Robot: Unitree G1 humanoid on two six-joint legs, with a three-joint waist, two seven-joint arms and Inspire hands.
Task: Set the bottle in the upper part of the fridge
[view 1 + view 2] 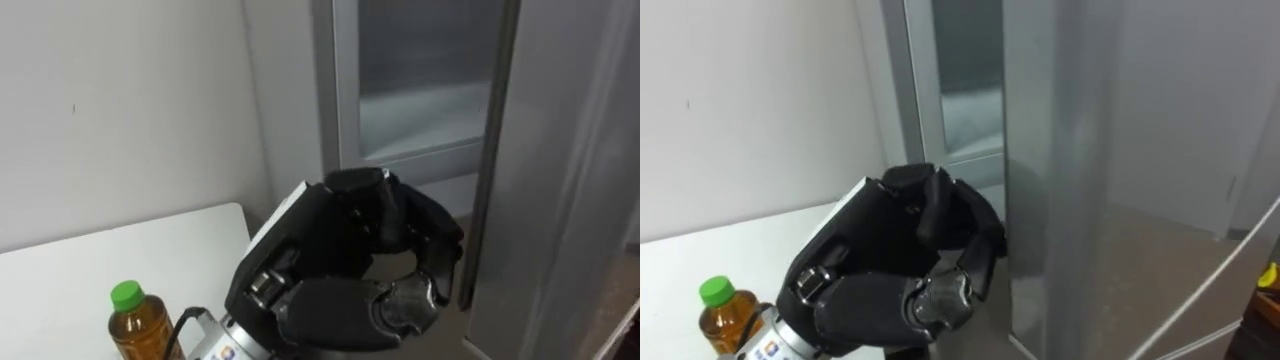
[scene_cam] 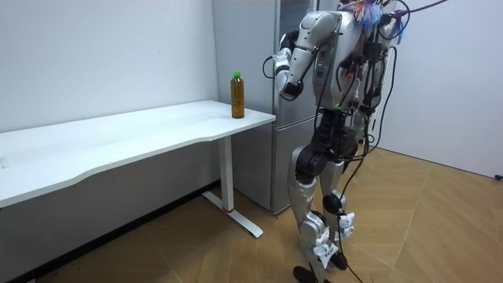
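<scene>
Hovering by smooth grey fridge door [image 1: 565, 150], left hand [image 1: 335, 265], fingers [image 1: 438, 240] curled empty; bottle [image 1: 138, 328] amber.

I am counting one bottle [image 1: 140, 330], amber with a green cap. It is standing on one white table [image 1: 100, 260]. I am facing one grey fridge [image 1: 345, 90], and one door [image 1: 560, 150] of it is hanging open. I am raising one black hand before me, my left hand [image 1: 340, 280], its fingers curling around nothing. That is making one of each: bottle, table, fridge, open door and raised hand.
</scene>
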